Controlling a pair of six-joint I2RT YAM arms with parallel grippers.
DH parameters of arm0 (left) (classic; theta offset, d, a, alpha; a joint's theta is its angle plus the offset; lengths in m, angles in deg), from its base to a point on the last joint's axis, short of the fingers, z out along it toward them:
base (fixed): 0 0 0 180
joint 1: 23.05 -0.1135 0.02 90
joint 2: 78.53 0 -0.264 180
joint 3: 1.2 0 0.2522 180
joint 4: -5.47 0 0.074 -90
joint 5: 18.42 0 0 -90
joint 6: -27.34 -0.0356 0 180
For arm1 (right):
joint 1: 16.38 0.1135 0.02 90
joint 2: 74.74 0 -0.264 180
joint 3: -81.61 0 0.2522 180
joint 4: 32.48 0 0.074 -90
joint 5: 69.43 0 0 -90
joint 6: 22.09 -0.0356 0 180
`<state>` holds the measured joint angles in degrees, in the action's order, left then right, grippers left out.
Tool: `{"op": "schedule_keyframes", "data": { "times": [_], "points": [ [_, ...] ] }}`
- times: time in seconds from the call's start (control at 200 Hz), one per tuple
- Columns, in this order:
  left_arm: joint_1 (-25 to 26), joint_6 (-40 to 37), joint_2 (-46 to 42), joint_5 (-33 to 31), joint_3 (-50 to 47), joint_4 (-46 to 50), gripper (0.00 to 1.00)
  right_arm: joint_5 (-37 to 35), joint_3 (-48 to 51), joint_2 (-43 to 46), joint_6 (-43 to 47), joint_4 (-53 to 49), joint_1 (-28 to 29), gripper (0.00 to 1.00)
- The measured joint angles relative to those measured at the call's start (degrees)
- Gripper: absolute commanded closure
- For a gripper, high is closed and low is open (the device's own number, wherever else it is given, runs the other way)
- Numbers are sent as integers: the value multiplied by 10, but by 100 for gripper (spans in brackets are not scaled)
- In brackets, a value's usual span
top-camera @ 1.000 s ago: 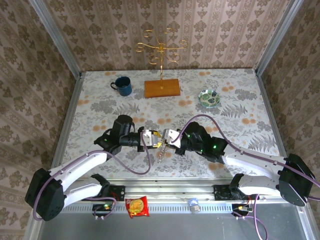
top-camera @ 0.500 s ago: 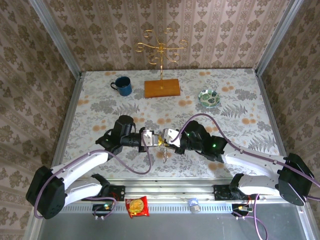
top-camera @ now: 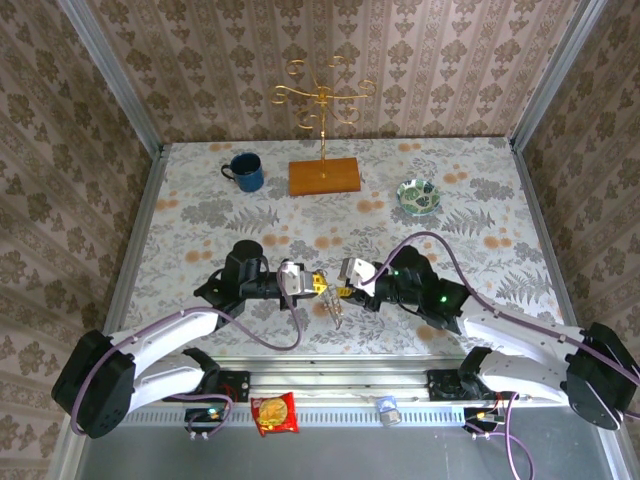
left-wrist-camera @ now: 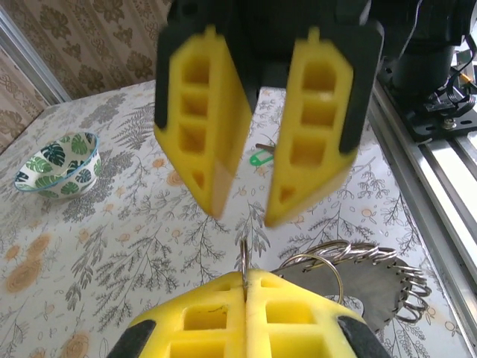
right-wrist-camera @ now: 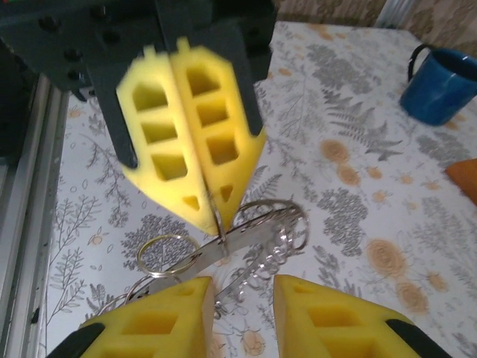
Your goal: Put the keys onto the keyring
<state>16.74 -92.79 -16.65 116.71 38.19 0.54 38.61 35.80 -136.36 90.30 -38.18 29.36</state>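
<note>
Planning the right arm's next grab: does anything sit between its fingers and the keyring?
Nothing visible: the keyring hangs from the shut left gripper directly ahead of the open right gripper.

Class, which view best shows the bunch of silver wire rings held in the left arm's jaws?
The right wrist view: the bunch of silver wire rings sits mid-frame, pinched by the shut left gripper. The left wrist view has it low, partly behind that gripper's yellow jaws. The top external view gives a tiny glint.
</note>
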Motion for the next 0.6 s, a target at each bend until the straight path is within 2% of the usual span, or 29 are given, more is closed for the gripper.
{"op": "schedule_keyframes", "data": {
  "times": [0.385,0.6],
  "points": [
    [4,11,0,7,-3,-12,100,9,-8,-30,2,12,3,76],
    [4,11,0,8,-3,-12,100,13,-9,-30,2,12,3,84]
  ]
}}
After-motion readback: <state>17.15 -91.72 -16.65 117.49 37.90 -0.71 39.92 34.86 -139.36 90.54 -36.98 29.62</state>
